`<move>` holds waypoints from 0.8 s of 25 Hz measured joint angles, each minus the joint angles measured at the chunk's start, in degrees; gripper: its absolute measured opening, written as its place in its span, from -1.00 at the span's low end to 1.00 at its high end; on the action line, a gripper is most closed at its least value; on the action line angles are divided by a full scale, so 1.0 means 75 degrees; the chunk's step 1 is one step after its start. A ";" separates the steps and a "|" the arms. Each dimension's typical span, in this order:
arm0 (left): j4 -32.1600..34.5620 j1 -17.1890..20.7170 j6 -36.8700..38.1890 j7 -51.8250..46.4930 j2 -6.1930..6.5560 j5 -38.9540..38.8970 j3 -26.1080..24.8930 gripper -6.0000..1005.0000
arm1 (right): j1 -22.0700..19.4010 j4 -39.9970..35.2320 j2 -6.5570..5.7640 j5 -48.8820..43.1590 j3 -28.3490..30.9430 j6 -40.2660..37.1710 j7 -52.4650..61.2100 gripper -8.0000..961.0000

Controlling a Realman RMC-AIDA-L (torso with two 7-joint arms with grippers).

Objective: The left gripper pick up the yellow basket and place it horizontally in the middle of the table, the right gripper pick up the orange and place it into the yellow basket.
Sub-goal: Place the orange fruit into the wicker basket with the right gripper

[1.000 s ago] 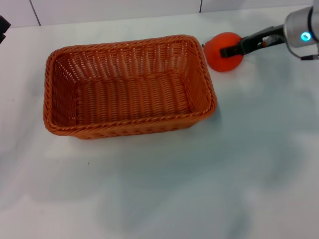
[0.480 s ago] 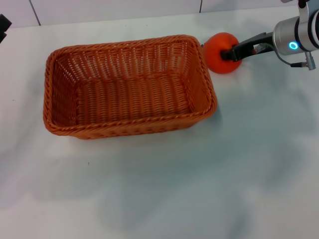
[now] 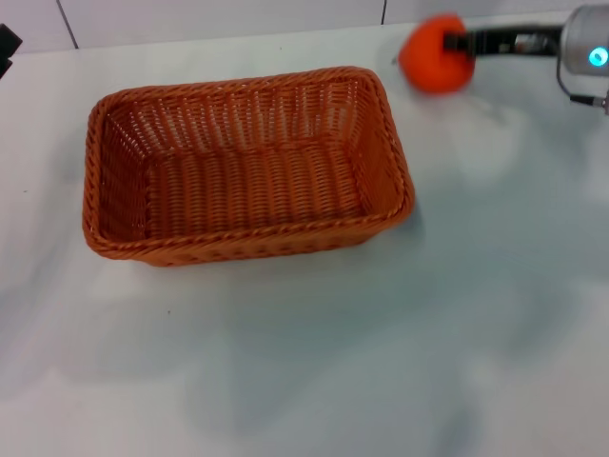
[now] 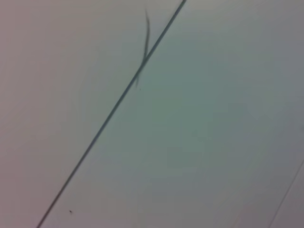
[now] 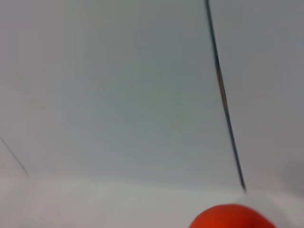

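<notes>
The yellow basket (image 3: 247, 167), an orange-brown woven rectangle, lies lengthwise across the middle of the white table (image 3: 381, 343) in the head view; it is empty. My right gripper (image 3: 455, 43) is shut on the orange (image 3: 435, 53) and holds it in the air, above the table just beyond the basket's far right corner. The orange also shows in the right wrist view (image 5: 230, 217). My left gripper (image 3: 6, 46) shows only as a dark tip at the far left edge, away from the basket.
A white wall with dark panel seams (image 3: 67, 24) runs behind the table's far edge. The left wrist view shows only a pale surface with a dark seam (image 4: 114, 104).
My right gripper has lifted the orange off the table beside the basket's right end, and it now hangs higher and farther back. The basket and left arm have not moved.
</notes>
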 joint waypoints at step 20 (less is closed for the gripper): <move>-0.0184 -0.0144 -0.0182 0.0055 0.0007 -0.0261 -0.0002 0.31 | 0.0836 0.0801 0.0599 0.3653 -0.1596 -0.2414 -0.3416 -0.64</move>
